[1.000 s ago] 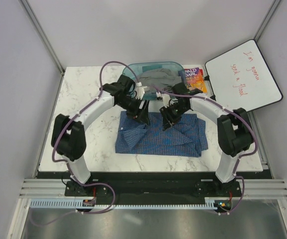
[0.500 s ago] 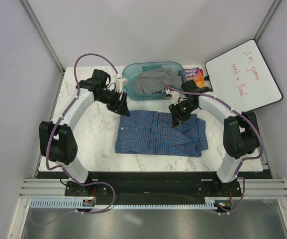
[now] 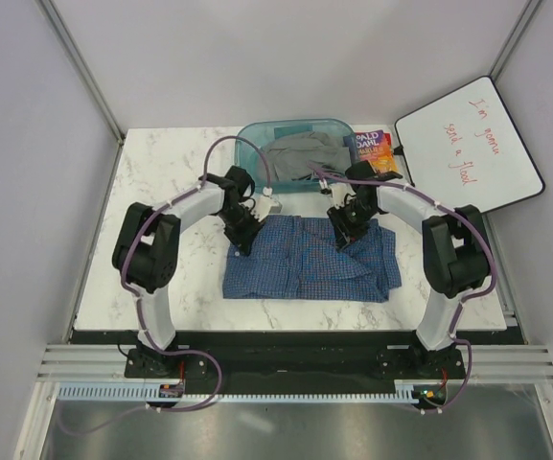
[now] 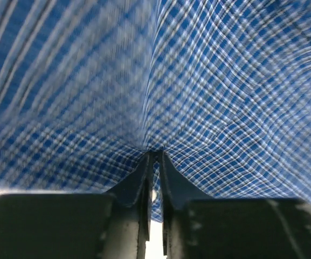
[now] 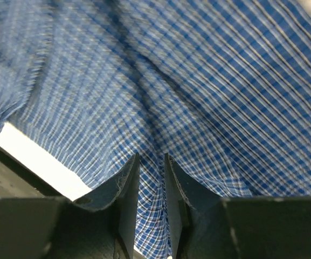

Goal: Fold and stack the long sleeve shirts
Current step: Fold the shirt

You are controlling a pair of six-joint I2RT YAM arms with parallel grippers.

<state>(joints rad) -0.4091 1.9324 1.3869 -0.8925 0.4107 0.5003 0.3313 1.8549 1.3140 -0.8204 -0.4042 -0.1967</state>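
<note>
One blue fine-checked long sleeve shirt (image 3: 307, 264) lies spread across the middle of the marble table (image 3: 161, 192). My left gripper (image 3: 244, 240) is down on the shirt's back left edge. In the left wrist view its jaws (image 4: 154, 155) are nearly together, pinching a ridge of the checked cloth (image 4: 225, 81). My right gripper (image 3: 345, 232) is down on the shirt's back right part. In the right wrist view its jaws (image 5: 151, 157) stand a little apart with a fold of the cloth (image 5: 225, 81) bunched between them and creases running into the gap.
A teal bin (image 3: 249, 144) holding a grey garment (image 3: 295, 153) stands at the back of the table, just behind both grippers. A colourful book (image 3: 376, 151) lies to its right. A whiteboard (image 3: 468, 144) leans at the back right.
The left arm swung in from the back left, dropped onto the shirt's back left edge and closed on the cloth. The right gripper shifted slightly and narrowed on a fold.
</note>
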